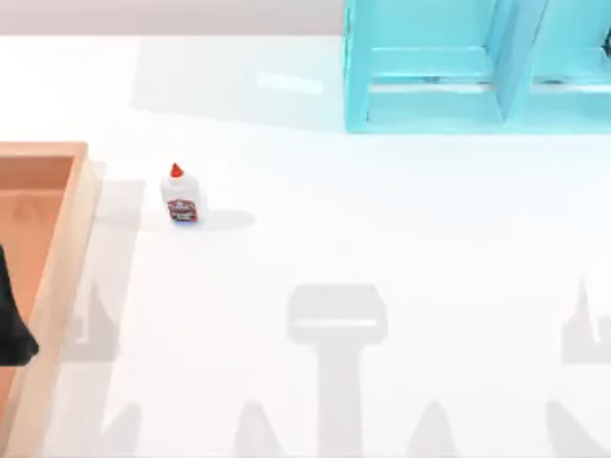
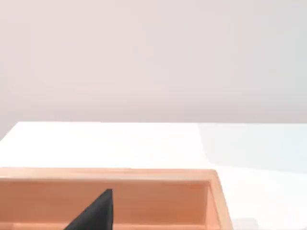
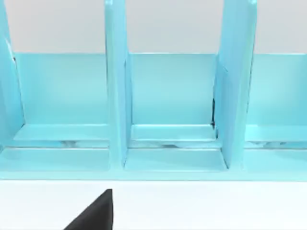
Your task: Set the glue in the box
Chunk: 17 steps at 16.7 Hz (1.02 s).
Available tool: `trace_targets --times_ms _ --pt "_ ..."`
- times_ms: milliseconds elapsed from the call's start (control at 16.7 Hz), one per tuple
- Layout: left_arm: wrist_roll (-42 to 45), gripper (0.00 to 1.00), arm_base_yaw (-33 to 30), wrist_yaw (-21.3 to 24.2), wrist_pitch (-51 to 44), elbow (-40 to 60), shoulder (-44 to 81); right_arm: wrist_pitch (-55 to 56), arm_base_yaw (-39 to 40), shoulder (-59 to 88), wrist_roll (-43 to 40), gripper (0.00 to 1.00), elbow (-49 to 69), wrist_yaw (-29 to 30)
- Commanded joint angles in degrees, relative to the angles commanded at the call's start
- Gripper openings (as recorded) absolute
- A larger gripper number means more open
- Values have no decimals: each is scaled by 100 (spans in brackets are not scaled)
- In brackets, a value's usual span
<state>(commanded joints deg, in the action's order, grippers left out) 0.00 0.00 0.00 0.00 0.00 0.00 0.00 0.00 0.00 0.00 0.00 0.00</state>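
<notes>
From above, we see the glue (image 1: 181,198) standing upright on the white desk (image 1: 382,229), on its left half. Its red cap points up, and the body carries a blue-and-red label; the writing on it is too small for us to read, so we cannot name a brand. The box (image 1: 63,248), of light tan-orange wood, lies at the left edge of the desk, and the glue stands outside it, near its right rim wall but not touching. A dark part of our left arm (image 1: 11,320) hangs over the inside of the box at the left edge. A turquoise shelf unit (image 1: 477,67) stands at the far right of the desk, well apart from the glue.

On the left wrist view, the box (image 2: 144,175) shows its far rim wall and a corner, with the white desk beyond. One dark tip of our left gripper (image 2: 98,213) is over the box; we cannot tell if it is released or clenched.

On the right wrist view, the shelf unit (image 3: 168,96) faces us with its upright dividers. One dark tip of our right gripper (image 3: 98,213) is above the desk before it; here also we cannot tell its state.
</notes>
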Motion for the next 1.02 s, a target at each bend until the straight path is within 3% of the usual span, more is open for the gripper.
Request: trace_targets --times_ms 240,480,1020 --pt "-4 100 -61 -44 142 48 171 0 0 0 0 100 0 0" --pt "-66 100 -393 -323 1039 280 1211 0 0 0 0 100 0 0" --pt "-340 100 -1725 -1512 4564 1033 5911 0 0 0 0 100 0 0"
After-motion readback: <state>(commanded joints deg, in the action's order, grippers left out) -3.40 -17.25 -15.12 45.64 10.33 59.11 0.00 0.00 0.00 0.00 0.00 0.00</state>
